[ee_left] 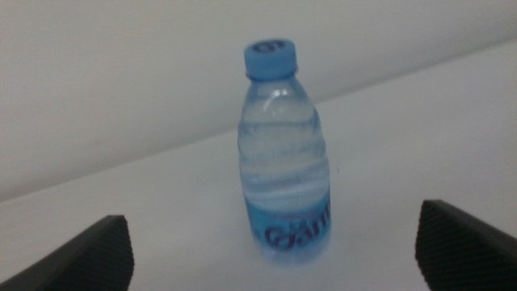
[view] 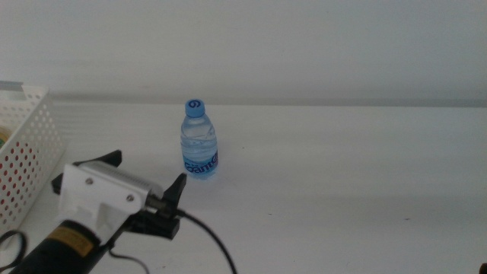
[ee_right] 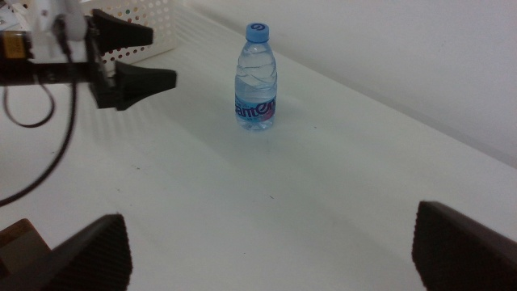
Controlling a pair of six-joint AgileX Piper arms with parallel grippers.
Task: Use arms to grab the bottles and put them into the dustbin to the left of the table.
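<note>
The water bottle stands upright mid-table, right of the basket. Full, smooth and likely slippery; best gripped at the label. Left gripper spread, near; right gripper spread, waiting.

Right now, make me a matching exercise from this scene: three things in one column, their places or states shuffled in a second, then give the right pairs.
Things:
1. water bottle
2. dustbin
3. left gripper

Places or states:
A. at the table's left edge
B. open, near the bottle without touching it
C. upright on the table, blue cap on

Pairs: 1-C, 2-A, 3-B

The right gripper waits open, farther from the bottle.
</note>
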